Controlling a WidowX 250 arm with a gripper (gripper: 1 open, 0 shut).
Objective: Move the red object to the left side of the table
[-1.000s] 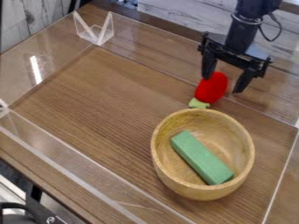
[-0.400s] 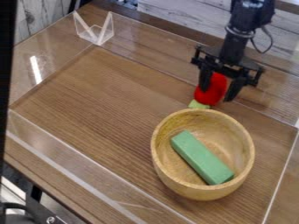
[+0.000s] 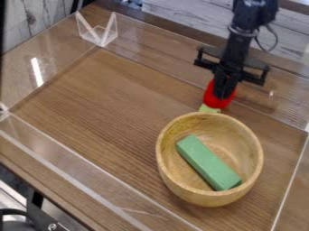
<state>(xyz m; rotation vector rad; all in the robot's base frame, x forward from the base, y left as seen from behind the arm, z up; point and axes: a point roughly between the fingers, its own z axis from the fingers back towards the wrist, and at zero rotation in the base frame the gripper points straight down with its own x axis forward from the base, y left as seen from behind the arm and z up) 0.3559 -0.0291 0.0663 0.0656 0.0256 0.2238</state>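
The red object (image 3: 216,94) is a small bright-red toy fruit with a pale green stem end, resting on the table (image 3: 108,108) just behind the wooden bowl's far rim. My black gripper (image 3: 227,83) points straight down over it, and its fingers have closed in on the fruit's upper part. The fruit's top is hidden by the fingers. The fruit still touches the tabletop.
A round light wooden bowl (image 3: 210,159) holding a green rectangular block (image 3: 209,162) stands at the front right. Clear acrylic walls edge the tabletop, with a small clear stand (image 3: 97,29) at the back left. Bare wood stretches to the left.
The gripper has come down over the red fruit, rolled slightly, and its fingers have gone from wide open to closed on it. The fruit has stayed in place.
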